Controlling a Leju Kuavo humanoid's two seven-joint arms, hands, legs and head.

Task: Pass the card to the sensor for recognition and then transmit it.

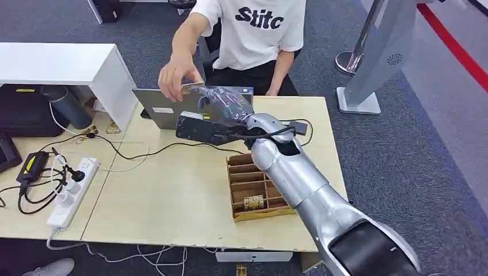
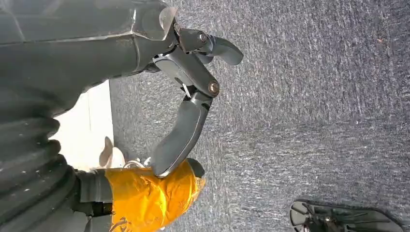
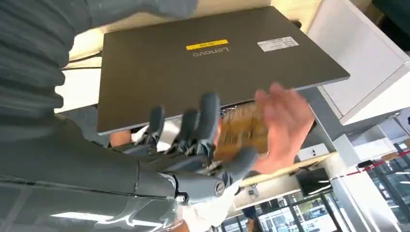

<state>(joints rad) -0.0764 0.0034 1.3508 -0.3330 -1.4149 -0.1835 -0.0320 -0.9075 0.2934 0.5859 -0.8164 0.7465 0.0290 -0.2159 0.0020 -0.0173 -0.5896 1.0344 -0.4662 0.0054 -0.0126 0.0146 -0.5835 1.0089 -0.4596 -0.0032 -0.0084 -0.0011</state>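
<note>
Right robot hand (image 3: 193,145) holding card (image 3: 241,128) with person's hand (image 3: 285,121), Lenovo laptop (image 3: 208,63), "Stitc" shirt (image 1: 256,29)

So my card (image 3: 240,131) is a flat tan rectangle with dark print on one face, too blurry for me to read. I've got it raised over the back edge of the table, right above the open grey laptop (image 3: 212,63), roughly level, pinched at one end in my right hand (image 3: 193,145), with a person's hand (image 3: 285,121) on the other end.
</note>
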